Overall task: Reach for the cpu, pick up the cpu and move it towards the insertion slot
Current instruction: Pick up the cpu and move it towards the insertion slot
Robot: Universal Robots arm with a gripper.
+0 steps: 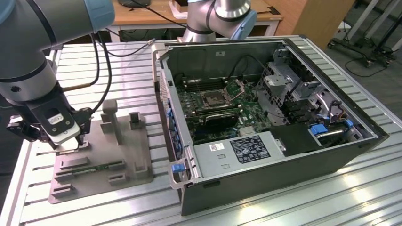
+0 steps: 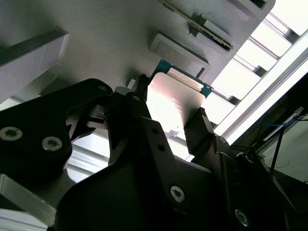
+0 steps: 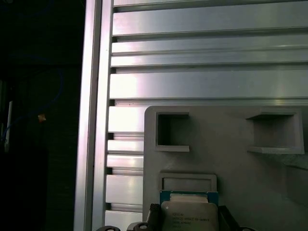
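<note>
**Status:** grasp stage. Black two-fingered tool [image 2: 171, 107] sits low over the matte grey moulded plastic fixture plate [image 1: 135, 162]. Its fingers [image 2: 201, 124] are closed in on opp. edges of the small, flat, square, silvery-grey metal-topped, green-rimmed cpu [image 2: 175, 98]. Both pads appear in contact, so the tool is judged to be pinching the cpu. The cpu [image 3: 189, 214] sits directly between the fingers, top face toward the wrist in both wrist views.

**Lift:** not confirmed. A shallow raised-frame rectangular recess [image 3: 187, 183] just beyond the fingertips is bare in the first wrist view. The cpu overlaps its near edge, so it is prob. slightly off the plate, but the gap can't be verified.

**Target:** insertion slot [image 1: 217, 98], a square silver-framed socket w/ dark centre, on the green board inside the open black computer case [image 1: 276, 155]. It is well apart from the tool, beyond the plate across the slatted aluminium tabletop [image 1: 301, 202].

**Assessment:** reach done. Pick-up is at grip stage. Transfer to the slot is wholly outstanding.
</note>
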